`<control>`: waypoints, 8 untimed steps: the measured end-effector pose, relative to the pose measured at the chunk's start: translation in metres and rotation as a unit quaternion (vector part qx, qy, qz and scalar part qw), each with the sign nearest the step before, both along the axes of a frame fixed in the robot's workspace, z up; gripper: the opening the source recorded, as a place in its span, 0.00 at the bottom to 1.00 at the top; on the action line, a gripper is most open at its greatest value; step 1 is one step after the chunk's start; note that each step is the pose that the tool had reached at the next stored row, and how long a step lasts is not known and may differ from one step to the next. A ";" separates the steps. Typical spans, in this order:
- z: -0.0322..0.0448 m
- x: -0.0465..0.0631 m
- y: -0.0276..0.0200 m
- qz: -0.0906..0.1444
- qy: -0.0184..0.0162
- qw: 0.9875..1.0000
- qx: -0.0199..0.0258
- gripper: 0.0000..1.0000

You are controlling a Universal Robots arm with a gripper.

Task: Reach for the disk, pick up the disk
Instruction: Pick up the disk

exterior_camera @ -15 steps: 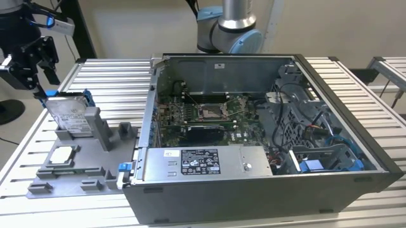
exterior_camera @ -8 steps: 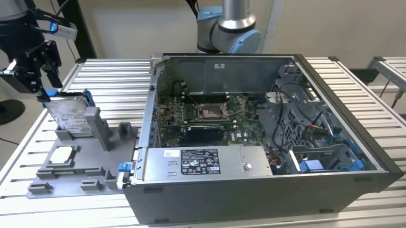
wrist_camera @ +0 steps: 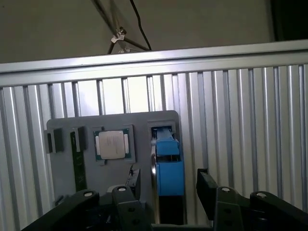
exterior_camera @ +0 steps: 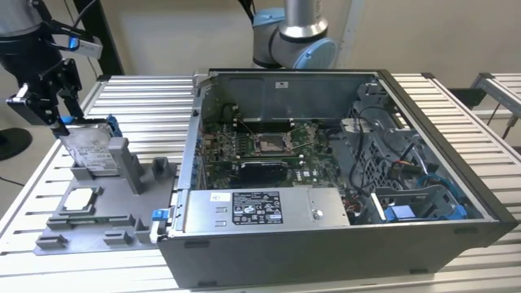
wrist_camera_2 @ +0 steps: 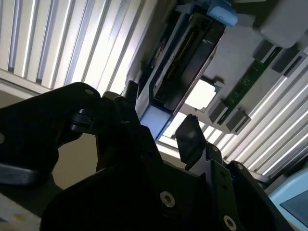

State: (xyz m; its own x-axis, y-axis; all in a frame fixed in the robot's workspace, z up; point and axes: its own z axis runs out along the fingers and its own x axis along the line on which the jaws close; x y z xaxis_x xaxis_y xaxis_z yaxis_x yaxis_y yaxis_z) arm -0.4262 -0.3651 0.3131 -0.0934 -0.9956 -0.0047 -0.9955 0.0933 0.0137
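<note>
Claw point(wrist_camera: 168, 182) open, fingers point(wrist_camera: 206, 180) astride the upper end of the disk point(wrist_camera: 168, 163), with a gap on each side. Disk stands on edge in grey fixture point(exterior_camera: 97, 229) on counter point(exterior_camera: 146, 101), toward the exterior view's left of the open computer case point(exterior_camera: 342, 183).

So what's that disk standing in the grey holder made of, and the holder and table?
The disk looks like bare silver-grey metal, dully shiny, with a white paper-like label; its blue frame seems matte plastic. The holder appears to be matte grey plastic, uniform and unreflective. The table looks like aluminium: bright, reflective ribbed slats.
</note>
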 end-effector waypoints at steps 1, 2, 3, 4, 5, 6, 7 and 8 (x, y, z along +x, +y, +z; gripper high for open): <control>-0.0018 0.000 0.0003 0.000 0.000 1.000 0.000 1.00; -0.0037 -0.001 0.0005 0.000 0.000 1.000 0.000 1.00; -0.0055 -0.002 0.0007 0.000 0.000 1.000 0.000 1.00; -0.0073 -0.002 0.0007 0.000 0.000 1.000 0.000 1.00; -0.0092 -0.002 0.0007 0.000 0.000 1.000 0.000 1.00; -0.0110 -0.002 0.0008 0.000 0.000 1.000 0.000 1.00; -0.0128 -0.002 0.0009 0.000 0.000 1.000 0.000 1.00; -0.0146 -0.002 0.0009 0.000 0.000 1.000 0.000 1.00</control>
State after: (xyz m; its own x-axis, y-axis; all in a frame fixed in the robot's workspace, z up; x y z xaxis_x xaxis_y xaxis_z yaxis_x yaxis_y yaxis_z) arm -0.4283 -0.3642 0.2985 -0.0934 -0.9956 -0.0048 -0.9955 0.0933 0.0135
